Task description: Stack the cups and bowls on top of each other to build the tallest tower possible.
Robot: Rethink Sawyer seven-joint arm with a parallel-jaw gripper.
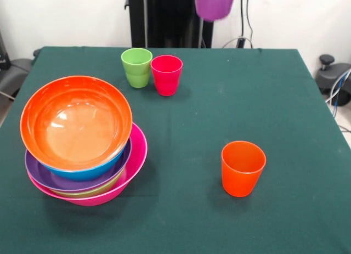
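The tower stands at the front left of the table [236, 89]. The pink bowl [137, 155] is its base, then the green bowl [90, 191], the purple bowl [37, 174], the blue bowl [82, 172] and the orange bowl [77, 119] on top, tilted towards the camera. The green cup [136, 67] and the red cup [166, 74] stand upright side by side at the far middle. The orange cup [242, 168] stands upright at the front right. The purple cup [214, 4] hangs in the air at the top edge, above the table's far side. The yellow cup is out of view. The gripper does not show.
The black pedestal [164, 18] stands behind the table's far edge. Cables [335, 86] and a dark stand [329, 67] lie off the right side. A grey object [12, 73] sits off the left edge.
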